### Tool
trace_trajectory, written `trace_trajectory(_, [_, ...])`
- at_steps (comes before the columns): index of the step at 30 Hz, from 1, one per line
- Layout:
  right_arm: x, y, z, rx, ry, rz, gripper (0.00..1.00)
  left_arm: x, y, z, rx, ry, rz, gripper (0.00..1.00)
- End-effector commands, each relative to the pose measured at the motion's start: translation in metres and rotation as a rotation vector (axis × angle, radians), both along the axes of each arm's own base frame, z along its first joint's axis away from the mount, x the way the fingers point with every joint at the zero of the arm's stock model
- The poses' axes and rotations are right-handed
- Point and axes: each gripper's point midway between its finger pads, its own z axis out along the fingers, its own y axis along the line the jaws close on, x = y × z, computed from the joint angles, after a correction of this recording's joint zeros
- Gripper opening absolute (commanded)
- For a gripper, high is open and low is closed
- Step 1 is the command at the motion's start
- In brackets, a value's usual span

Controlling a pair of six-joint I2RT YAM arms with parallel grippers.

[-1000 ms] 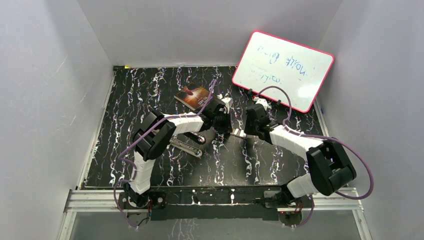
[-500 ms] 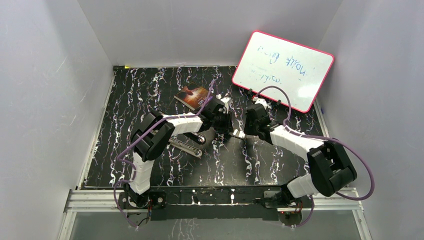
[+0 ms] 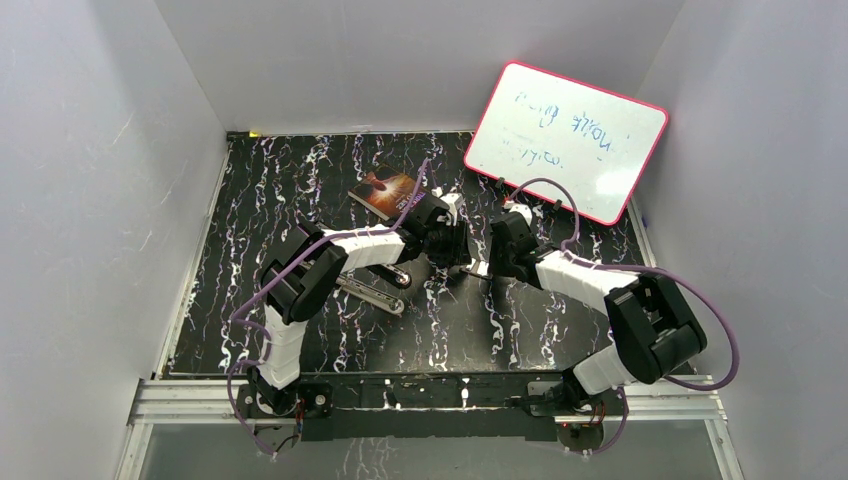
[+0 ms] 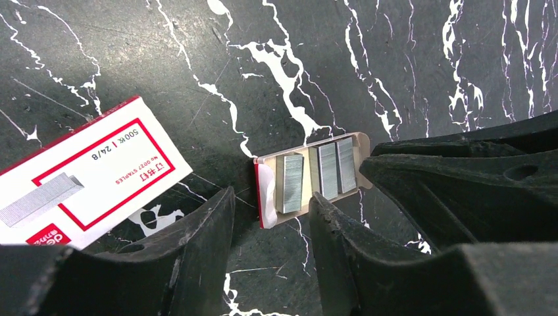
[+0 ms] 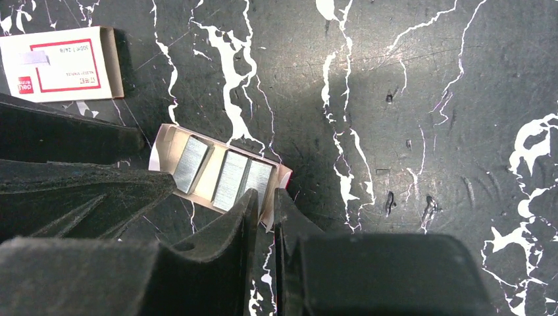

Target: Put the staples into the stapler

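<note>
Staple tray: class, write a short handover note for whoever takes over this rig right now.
Left hand: open, fingertips flanking the tray's corner, gripping nothing.
Right hand: closed on the tray's end wall.
Things: three strips of staples lie in the tray on the table; box sleeve beside it; stapler lies apart.
Done: tray out of sleeve.
Left: pick a strip, load the stapler.

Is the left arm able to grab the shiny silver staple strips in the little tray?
Probably yes: the left gripper hangs open by the thin silver staple strips, which lie uncovered in the small cardboard tray.
</note>
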Motion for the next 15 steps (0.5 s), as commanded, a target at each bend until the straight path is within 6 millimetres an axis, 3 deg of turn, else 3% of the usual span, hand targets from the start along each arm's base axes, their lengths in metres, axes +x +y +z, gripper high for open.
trace_trajectory(1, [0.004, 0.0, 0.0, 0.011, -0.011, -0.019, 0.24, 0.003, -0.01, 0.022, -0.039, -0.022, -0.025, 0.45])
trace_trajectory(15, [0.001, -0.002, -0.011, 0.001, 0.009, -0.024, 0.26, -0.003, -0.015, 0.006, -0.039, 0.021, -0.056, 0.44])
